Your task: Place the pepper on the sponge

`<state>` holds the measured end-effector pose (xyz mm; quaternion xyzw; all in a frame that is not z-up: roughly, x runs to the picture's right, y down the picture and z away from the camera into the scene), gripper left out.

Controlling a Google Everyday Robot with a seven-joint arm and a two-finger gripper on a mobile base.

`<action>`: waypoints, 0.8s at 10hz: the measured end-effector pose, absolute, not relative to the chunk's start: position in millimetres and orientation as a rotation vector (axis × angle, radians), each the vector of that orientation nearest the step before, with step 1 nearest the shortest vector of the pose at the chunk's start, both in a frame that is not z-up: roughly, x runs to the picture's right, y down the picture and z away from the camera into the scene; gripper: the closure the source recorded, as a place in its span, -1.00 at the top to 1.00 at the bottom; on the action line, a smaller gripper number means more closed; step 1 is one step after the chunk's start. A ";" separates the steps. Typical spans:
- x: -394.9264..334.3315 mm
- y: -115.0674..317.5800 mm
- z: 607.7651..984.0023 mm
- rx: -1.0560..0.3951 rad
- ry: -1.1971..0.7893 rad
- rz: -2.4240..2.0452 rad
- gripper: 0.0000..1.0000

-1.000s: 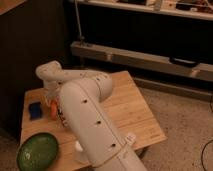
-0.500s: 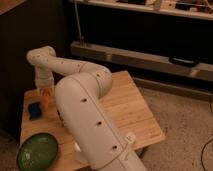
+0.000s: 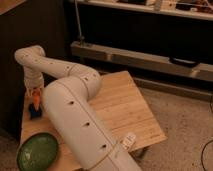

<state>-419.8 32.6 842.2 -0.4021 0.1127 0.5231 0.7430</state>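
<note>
The orange pepper [image 3: 34, 96] hangs at the tip of my gripper [image 3: 34, 93], which points down over the far left corner of the wooden table [image 3: 120, 107]. The gripper is shut on the pepper. Directly below it, the blue sponge [image 3: 35, 112] lies flat on the table, and the pepper's lower end is just above it or touching it; I cannot tell which. My white arm crosses the left half of the table and hides part of it.
A round green plate [image 3: 37, 152] sits at the table's front left corner. A dark wall stands close behind the left side. Metal shelving rails [image 3: 145, 60] run behind the table, with speckled floor to the right.
The wrist has swung further left and the pepper has moved left with it, from beside the sponge to directly over it. The sponge and plate have not moved.
</note>
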 end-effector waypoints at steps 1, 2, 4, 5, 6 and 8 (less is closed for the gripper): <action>-424.2 38.5 845.5 -0.887 0.244 1.139 -0.12; -427.9 47.1 850.0 -0.895 0.237 1.131 -0.12; -432.8 54.8 852.1 -0.902 0.229 1.118 -0.12; -435.0 59.6 854.5 -0.903 0.228 1.109 -0.12; -436.3 64.0 857.6 -0.904 0.229 1.103 -0.12; -439.5 74.6 866.1 -0.905 0.237 1.089 -0.12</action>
